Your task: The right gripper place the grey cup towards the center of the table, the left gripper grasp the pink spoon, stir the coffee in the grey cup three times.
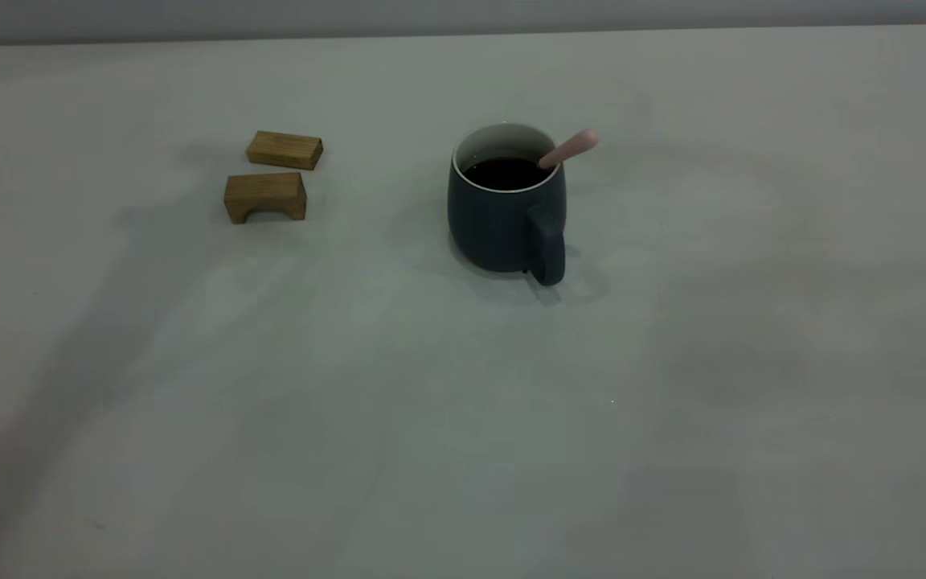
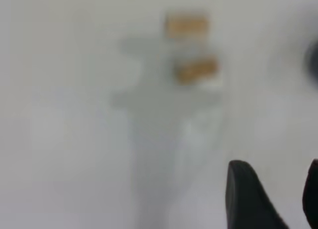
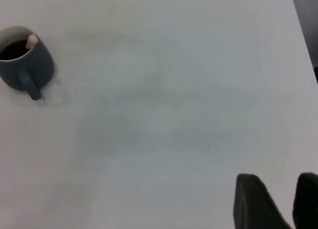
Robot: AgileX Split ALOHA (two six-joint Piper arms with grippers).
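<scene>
A wide, pale grey-white matte desk [image 1: 431,450] fills the exterior view, its far edge meeting a grey wall. The grey cup [image 1: 505,211], the largest object on it, stands upright near the desk's middle: a dark slate-grey rounded mug with a white interior and thin white rim, its thick loop handle turned toward the camera and slightly to the cup's right. Black, glossy coffee [image 1: 505,172] sits a little below the rim. The pink spoon [image 1: 569,149] stands in the cup, its pale pink rounded handle leaning on the rim at the cup's right and angling up and outward; its lower end is hidden in the coffee.

Well to the left of the cup lie two tan wooden blocks [image 1: 265,196], one just behind the other and not touching; the nearer one has an arched cut-out in its underside, the farther is a plain bar.

Neither arm appears in the exterior view. The left wrist view shows the left tool [image 2: 273,199] raised above bare desk, its two black fingers set apart with nothing between them, the blocks beyond it. The right wrist view shows the right tool [image 3: 278,204] likewise raised and spread, holding nothing, well away from the cup [image 3: 25,60], which sits at the far side of that picture.
</scene>
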